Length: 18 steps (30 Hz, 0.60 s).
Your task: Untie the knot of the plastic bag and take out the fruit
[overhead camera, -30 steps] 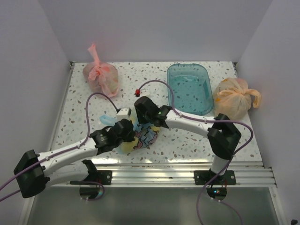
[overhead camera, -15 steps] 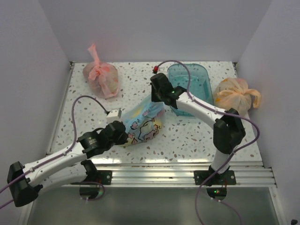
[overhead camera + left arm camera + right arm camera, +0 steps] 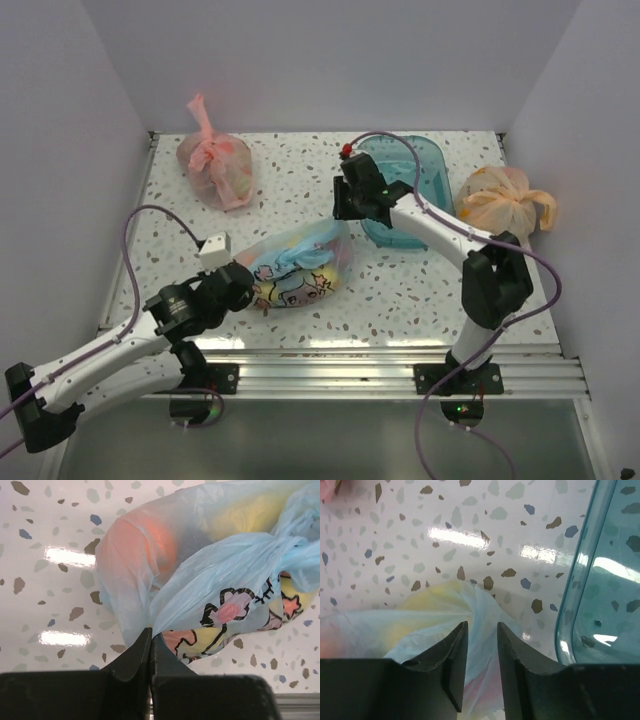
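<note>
The light blue plastic bag [image 3: 298, 265] lies on its side on the table, its knotted end [image 3: 295, 555] still twisted. Fruit shows through the film: an orange-red one [image 3: 150, 545] and a yellow one [image 3: 240, 515]. My left gripper [image 3: 243, 283] is shut on a fold of the bag's film at its near-left end; in the left wrist view [image 3: 150, 630] the jaws are pressed together on the film. My right gripper [image 3: 342, 212] is open and empty, hovering over the bag's far-right end [image 3: 470, 600], with a clear gap between its fingers [image 3: 457, 645].
A teal plastic tray [image 3: 432, 222] stands just right of the right gripper, and its rim also shows in the right wrist view [image 3: 575, 605]. A tied pink bag [image 3: 215, 165] sits at the back left and a tied orange bag [image 3: 500, 205] at the right edge.
The right gripper let go of the bag and moved back and to the right. The bag dropped flat on the table. The left arm drew back to the left, still pinching the bag.
</note>
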### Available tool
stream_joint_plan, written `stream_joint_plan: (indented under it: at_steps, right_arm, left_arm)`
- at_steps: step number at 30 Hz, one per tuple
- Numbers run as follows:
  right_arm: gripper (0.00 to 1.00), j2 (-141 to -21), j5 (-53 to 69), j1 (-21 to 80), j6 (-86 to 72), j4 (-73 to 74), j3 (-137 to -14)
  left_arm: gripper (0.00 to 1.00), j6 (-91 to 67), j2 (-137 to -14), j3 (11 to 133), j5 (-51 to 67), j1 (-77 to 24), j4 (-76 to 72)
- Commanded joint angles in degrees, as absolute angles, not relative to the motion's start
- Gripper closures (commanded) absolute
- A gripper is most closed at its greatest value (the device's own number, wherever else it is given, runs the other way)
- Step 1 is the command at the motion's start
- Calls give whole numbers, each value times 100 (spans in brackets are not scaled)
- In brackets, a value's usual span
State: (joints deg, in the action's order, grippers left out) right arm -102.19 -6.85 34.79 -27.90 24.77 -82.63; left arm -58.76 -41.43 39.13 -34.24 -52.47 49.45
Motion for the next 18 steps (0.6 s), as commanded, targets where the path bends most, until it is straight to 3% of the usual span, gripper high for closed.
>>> stream_joint_plan:
  at_steps: [1, 3, 7, 10, 18]
  right_arm:
    - [64, -9397, -317, 3647, -2095, 2259, -8043]
    - [45, -9081, -28, 3840, -1725, 2285, -7911]
    - [27, -8772, 149, 4332, -226, 2697, -8050]
    - [23, -8736, 551, 4833, 638, 2944, -8182]
    - [21, -9386, 791, 5054, 1511, 3278, -8559]
  left_arm:
    - [100, -5459, -4490, 4210, -4086, -5151, 4888]
    - [100, -5187, -4579, 4166, -4131, -5115, 4668]
    - [100, -4686, -4544, 4078, -4096, -5036, 4246]
    - [100, -4457, -4500, 4060, -4052, -4931, 4122]
    - [100, -4245, -4491, 4069, -3903, -4799, 4034]
